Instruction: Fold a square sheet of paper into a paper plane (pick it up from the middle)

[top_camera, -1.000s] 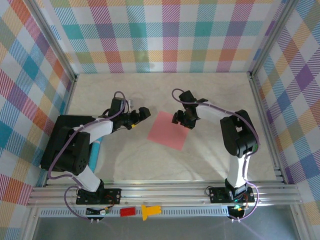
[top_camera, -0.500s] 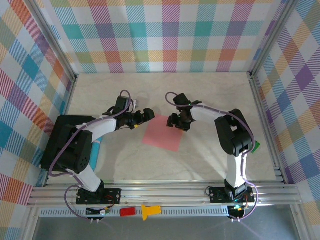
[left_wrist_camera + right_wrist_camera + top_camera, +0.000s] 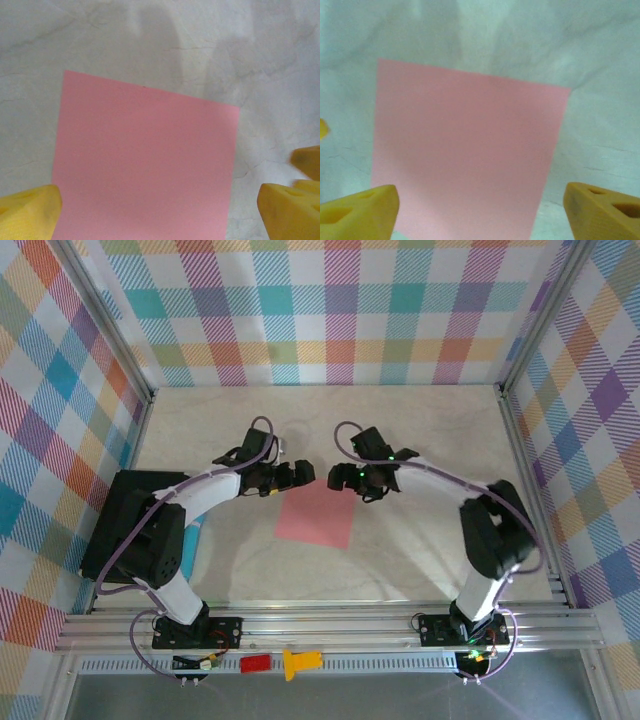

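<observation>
**Both grippers poised over a flat pink sheet**

The square sheet of paper [image 3: 315, 515] lies flat on the pale marbled table [image 3: 430, 440], near its middle and turned a little askew. No crease shows on it, so the folding has not begun. The left gripper [image 3: 300, 472] and the right gripper [image 3: 338, 478] sit nose to nose, close together, at the sheet's far edge.

From the left wrist, the left gripper [image 3: 160, 212] has its jaws spread wide, pinching nothing, the pink square between them. It's the same from the right wrist: the right gripper [image 3: 480, 212] gapes open above the sheet. Whether either tip touches the paper, I can't tell.

How will it handle? I'd call it thin, featherlight and limp. It lies flush to the surface with no lip to get under, and it will likely skate if nudged sideways. The middle looks like the place to take it: press down, close gently and let the paper buckle into a ridge. A hard squeeze risks a stray crease.
</observation>
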